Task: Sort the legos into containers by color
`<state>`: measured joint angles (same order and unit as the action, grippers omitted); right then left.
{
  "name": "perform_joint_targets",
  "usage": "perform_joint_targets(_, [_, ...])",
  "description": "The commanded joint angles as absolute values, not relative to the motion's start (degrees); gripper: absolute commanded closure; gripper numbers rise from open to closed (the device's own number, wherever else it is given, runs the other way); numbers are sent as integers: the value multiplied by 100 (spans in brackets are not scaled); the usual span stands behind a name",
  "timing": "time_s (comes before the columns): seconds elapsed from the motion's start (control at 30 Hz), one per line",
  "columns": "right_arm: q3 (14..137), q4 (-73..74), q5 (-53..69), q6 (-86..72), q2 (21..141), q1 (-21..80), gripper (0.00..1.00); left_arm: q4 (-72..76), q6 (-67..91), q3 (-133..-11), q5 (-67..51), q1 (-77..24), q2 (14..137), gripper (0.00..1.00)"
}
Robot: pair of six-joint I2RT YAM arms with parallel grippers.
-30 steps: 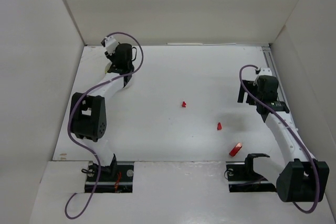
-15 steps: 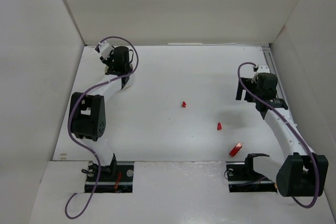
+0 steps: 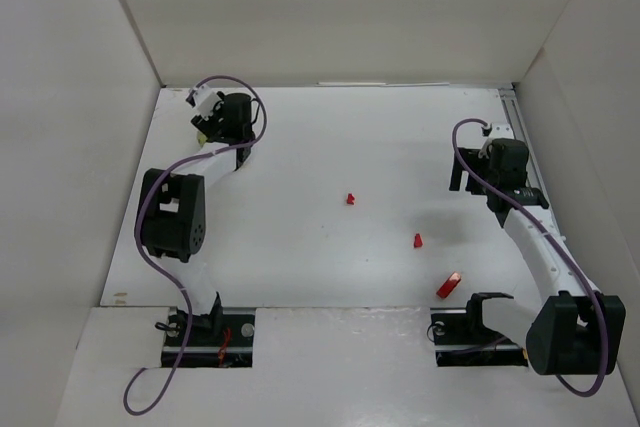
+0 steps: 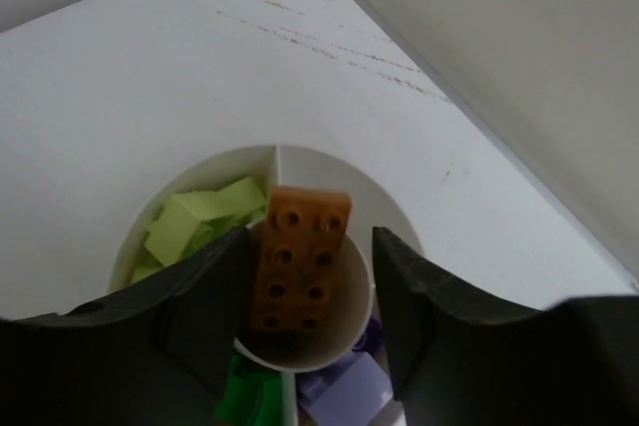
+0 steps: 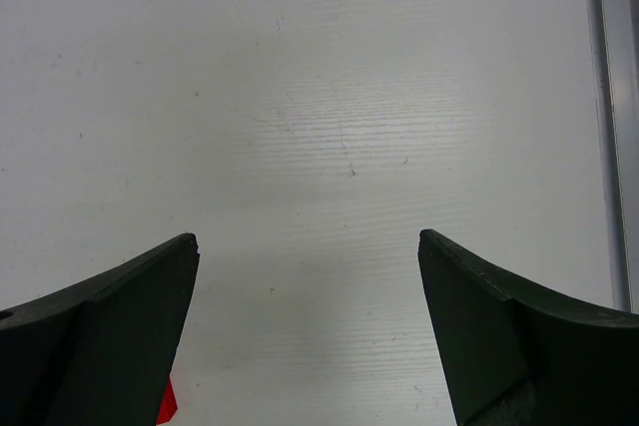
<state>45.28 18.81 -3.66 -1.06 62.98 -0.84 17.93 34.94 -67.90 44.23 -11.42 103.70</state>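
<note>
At far left of desk point(image 3: 300, 147): the left gripper point(image 4: 312, 236) hangs over the white dish point(image 4: 329, 172), close to the left wall.
State of left gripper: jaws partly apart. One orange-brown brick point(image 4: 300, 256) lies between them in the round middle compartment. A strip of white wall shows between brick and one finger, so it is not clamped.
State of right gripper point(image 5: 307, 241): at the right side of the desk, jaws wide apart, only bare desk between them.
Count of red legos point(image 3: 351, 199): three, loose on the desk and well apart. The first is near the middle, a second red lego point(image 3: 418, 240) is nearer and more right, and a third red lego point(image 3: 448, 285) is near the right arm's base.
Count of lime-yellow legos point(image 4: 195, 221): several flat pieces overlapping in one compartment; the exact number I cannot tell.
Count of green lego point(image 4: 250, 396): one seen, partly hidden by a finger.
Count of pale purple legos point(image 4: 344, 386): at least one, in the compartment beside the green one.
Top view only: all three red legos and both arms; the dish is almost hidden under the left gripper.
Left wrist view only: the inside of the dish with its colours.
Right wrist view only: a red corner at its lower left edge.
</note>
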Motion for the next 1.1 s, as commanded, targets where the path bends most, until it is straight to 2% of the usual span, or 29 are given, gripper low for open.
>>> perform_joint_targets(0.0, [4781,1608,-413,-44,6179,-132,4,1767,3524,-6935,4720,-1195,10301,48])
perform_joint_targets(0.13, [4729,1608,-413,-44,6179,-132,4,1767,3472,-6935,4720,-1310,10117,41])
perform_joint_targets(0.37, [4729,1669,-229,9,6073,-132,4,1890,3357,-6820,4123,-1362,9696,39])
perform_joint_targets(0.6, [4553,2204,-105,-60,5960,-132,4,2083,2875,-6504,2683,-1415,8923,14])
perform_joint_targets(0.7, [4492,2583,-254,-315,5845,-132,6,2197,2628,-6302,1506,-1546,8780,6])
perform_joint_targets(0.87, [4272,3716,-211,-1124,5730,-132,6,2092,2355,-6179,555,-2064,8640,2])
perform_joint_targets(1.07, [3929,4665,-176,-2203,5354,122,8,1986,2128,-6073,316,-2338,8701,0])
